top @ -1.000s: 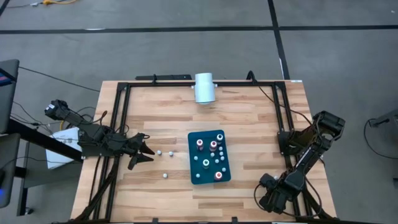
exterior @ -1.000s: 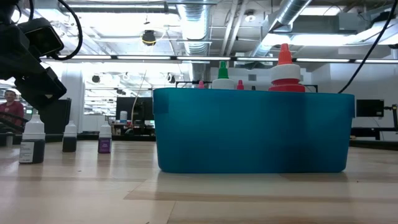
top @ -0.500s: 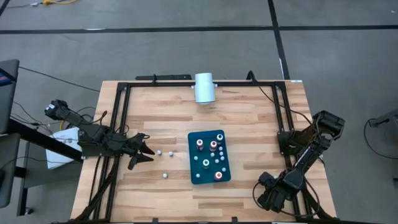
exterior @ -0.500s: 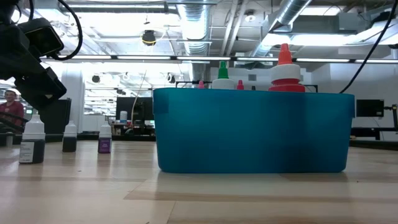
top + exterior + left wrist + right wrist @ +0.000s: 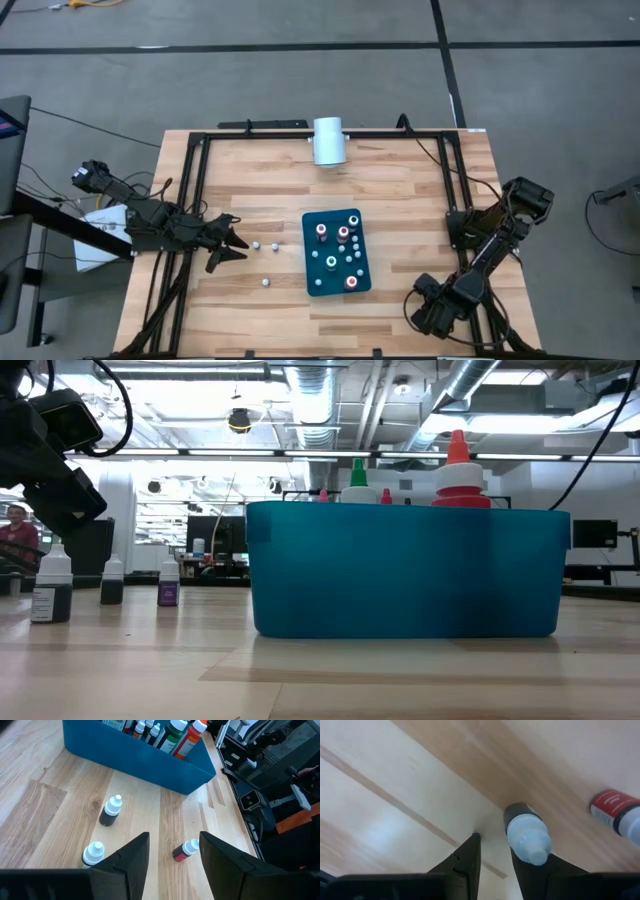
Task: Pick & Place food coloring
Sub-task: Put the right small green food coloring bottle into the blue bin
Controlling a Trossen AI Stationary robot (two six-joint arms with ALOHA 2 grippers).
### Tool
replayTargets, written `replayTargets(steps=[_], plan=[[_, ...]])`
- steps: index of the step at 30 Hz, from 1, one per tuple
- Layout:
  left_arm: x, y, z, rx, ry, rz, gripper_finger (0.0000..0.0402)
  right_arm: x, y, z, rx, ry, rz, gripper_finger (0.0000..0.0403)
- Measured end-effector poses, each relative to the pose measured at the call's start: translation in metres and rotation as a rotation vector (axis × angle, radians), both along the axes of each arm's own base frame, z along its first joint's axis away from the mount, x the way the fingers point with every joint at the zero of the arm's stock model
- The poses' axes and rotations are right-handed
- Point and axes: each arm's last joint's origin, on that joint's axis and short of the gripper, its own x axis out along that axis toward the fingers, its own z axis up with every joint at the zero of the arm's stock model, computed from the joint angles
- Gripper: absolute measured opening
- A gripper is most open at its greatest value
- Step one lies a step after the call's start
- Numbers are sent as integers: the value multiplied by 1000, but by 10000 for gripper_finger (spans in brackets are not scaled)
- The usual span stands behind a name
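At centre-left of the high view, three loose food coloring bottles [image 5: 256, 244] stand on the bench [image 5: 250, 180] beside the teal tray [image 5: 312, 285] holding the rest. Left end effector [image 5: 232, 246], fingers apart and empty, unmoved just beside them. Right end effector [image 5: 425, 318], narrowly apart and empty, has crept slightly leftward at lower right. No pick begun.

In the low view, the teal plastic tray [image 5: 405, 570] hides the bottles inside it; only a green tip [image 5: 358, 470], a red-and-white cap [image 5: 458, 468] and small pink and red caps rise above its rim. From above, the loose small white-capped bottles [image 5: 256, 244] on the wooden worktop [image 5: 260, 180] are too tiny to read. In the right wrist view, a red-labelled bottle [image 5: 617, 812] is cut off by the edge.
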Motion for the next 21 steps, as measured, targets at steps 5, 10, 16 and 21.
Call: replayTargets(steps=[5, 10, 16, 21], plan=[[0, 0, 0, 0, 0, 0, 165, 0, -1, 0, -9, -1, -3, 99], [0, 0, 0, 0, 0, 0, 165, 1, -2, 0, -14, 1, -7, 99], [0, 0, 0, 0, 0, 0, 165, 6, -7, 0, -20, 3, -6, 99], [0, 0, 0, 0, 0, 0, 165, 11, -11, 0, -28, 4, 7, 99]])
